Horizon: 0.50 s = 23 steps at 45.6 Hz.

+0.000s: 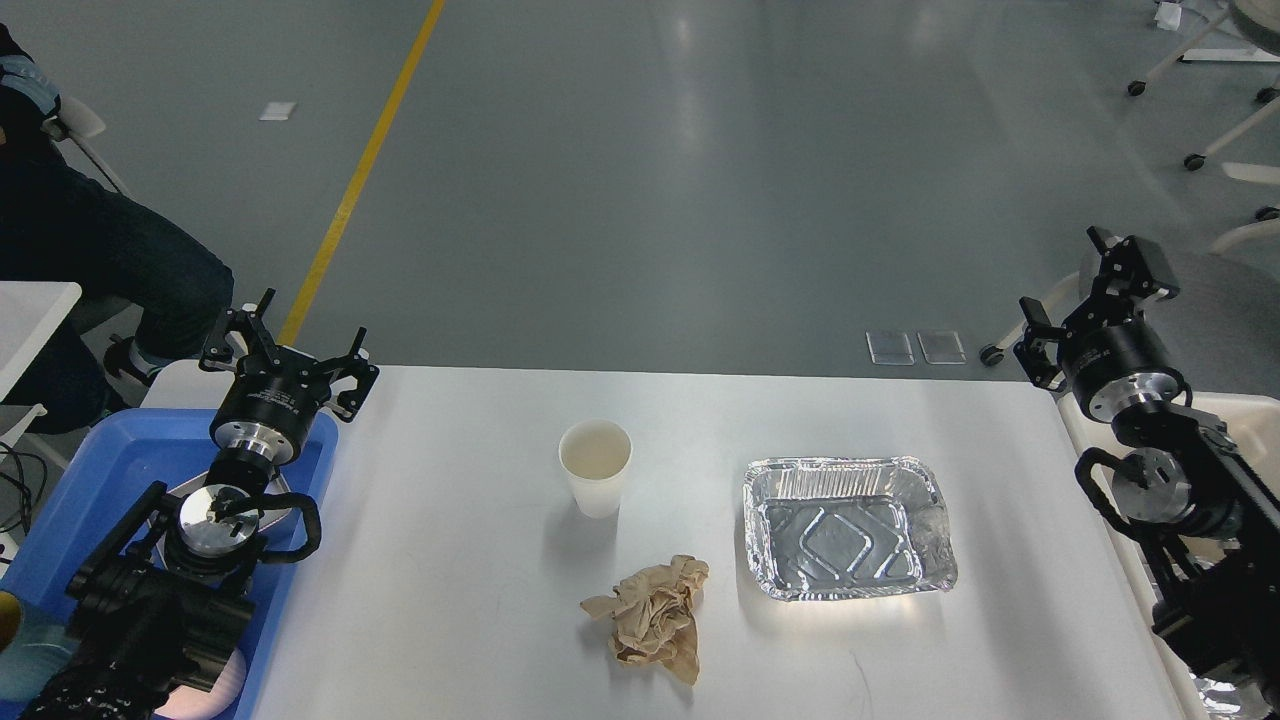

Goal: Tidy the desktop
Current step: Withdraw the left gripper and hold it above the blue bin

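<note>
The white desktop (460, 600) holds a white paper cup (595, 468) standing upright at the middle, a crumpled brown paper wad (655, 618) in front of it, and an empty foil tray (848, 527) to the right. My left gripper (290, 338) is open and empty above the desktop's far left corner, at the blue tray's far edge. My right gripper (1085, 290) is open and empty beyond the desktop's far right corner, well away from the foil tray.
A blue plastic tray (90, 480) lies at the left edge, largely covered by my left arm; a pink cup (228, 682) peeks out beneath it. A cream bin (1235, 410) stands off the right edge. A seated person (90, 250) is at the far left.
</note>
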Tool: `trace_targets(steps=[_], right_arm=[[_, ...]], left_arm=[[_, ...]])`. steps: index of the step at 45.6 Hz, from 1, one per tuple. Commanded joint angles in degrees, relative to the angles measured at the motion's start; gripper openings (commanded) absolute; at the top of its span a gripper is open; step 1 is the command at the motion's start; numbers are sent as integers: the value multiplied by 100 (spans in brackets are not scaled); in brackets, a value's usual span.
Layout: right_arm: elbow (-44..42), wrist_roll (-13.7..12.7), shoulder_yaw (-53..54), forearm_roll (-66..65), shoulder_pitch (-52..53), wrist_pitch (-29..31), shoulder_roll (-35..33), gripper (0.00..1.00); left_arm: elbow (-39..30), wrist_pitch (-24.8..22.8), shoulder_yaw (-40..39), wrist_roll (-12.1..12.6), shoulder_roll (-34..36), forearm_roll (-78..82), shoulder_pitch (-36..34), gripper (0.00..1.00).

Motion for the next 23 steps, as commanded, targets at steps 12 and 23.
trace_targets(steps=[12, 23], right_arm=[[542, -290, -1104, -606, -508, 99, -1201, 100], [1394, -291, -2758, -984, -508, 353, -3380, 100]], left_arm=[[7, -2, -81, -55, -74, -10, 17, 98], [244, -11, -73, -126, -188, -1, 17, 98]])
